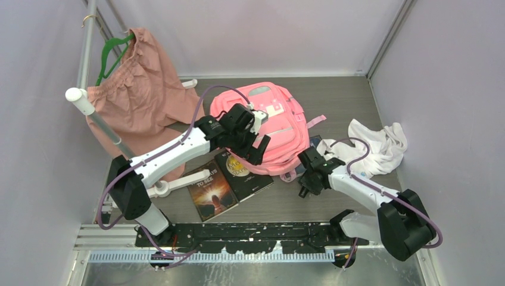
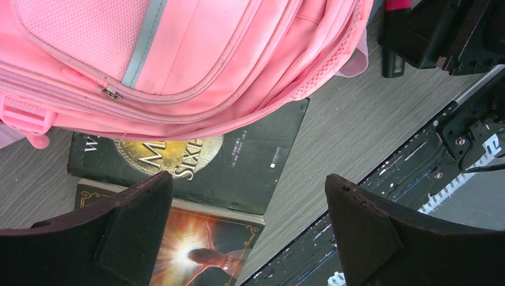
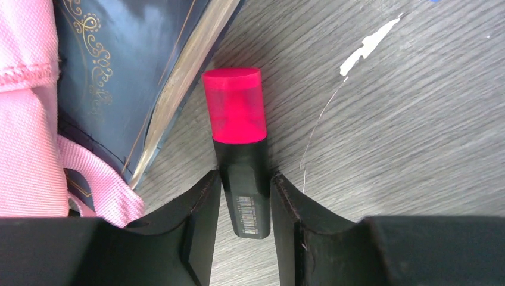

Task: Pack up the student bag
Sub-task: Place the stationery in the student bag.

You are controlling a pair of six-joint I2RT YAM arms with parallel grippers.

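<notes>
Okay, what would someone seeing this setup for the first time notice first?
The bright pink student bag lies mid-table. Just right of it, the right gripper is closing around a black highlighter with a neon-pink cap. At back left, a dusty-pink garment hangs from a green hanger.

**Robot Test Cell in a Lab**

Boxed in on the left, far and right by plain pale panels [image 1: 250, 30] with metal corner posts [image 1: 390, 33]. Floored with a grey wood-grain surface [image 1: 345, 98]. Fitted along the near edge with a black mounting rail [image 1: 238, 229] bearing a left arm [image 1: 172, 152] and a right arm [image 1: 363, 187]. Staged with props: garment [image 1: 137, 89] on a green hanger [image 1: 113, 50] far left, student bag [image 1: 280, 125], books [image 1: 211, 189], highlighter [image 3: 235, 107], white cloth [image 1: 381, 146].
</notes>
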